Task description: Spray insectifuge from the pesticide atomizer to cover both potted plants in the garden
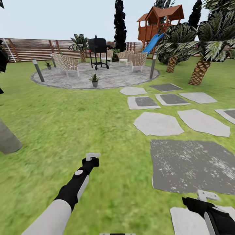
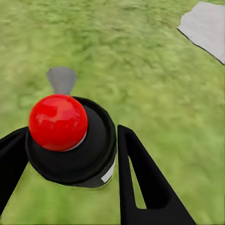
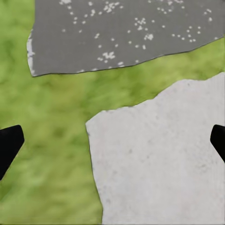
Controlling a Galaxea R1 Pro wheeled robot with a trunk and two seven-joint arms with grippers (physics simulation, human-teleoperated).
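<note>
The pesticide atomizer (image 2: 70,140) shows in the left wrist view as a dark bottle with a round red top and a white label edge. It sits between the black fingers (image 2: 140,178) of my left gripper (image 2: 70,131), which is shut on it over the grass. In the head view my left gripper (image 1: 91,160) hangs low over the lawn. Two small potted plants stand far ahead, one (image 1: 94,79) at the patio's front edge, the other (image 1: 48,64) at its back left. My right gripper (image 1: 206,196) is open above a pale stepping stone (image 3: 164,159).
The round paved patio (image 1: 114,78) holds wicker chairs (image 1: 67,62), a black grill (image 1: 98,49) and two bollard lamps (image 1: 38,70) (image 1: 152,67). Stepping stones (image 1: 192,164) run along the right. Palms (image 1: 200,70) stand at the right, and a grey post (image 1: 8,138) is at the left edge.
</note>
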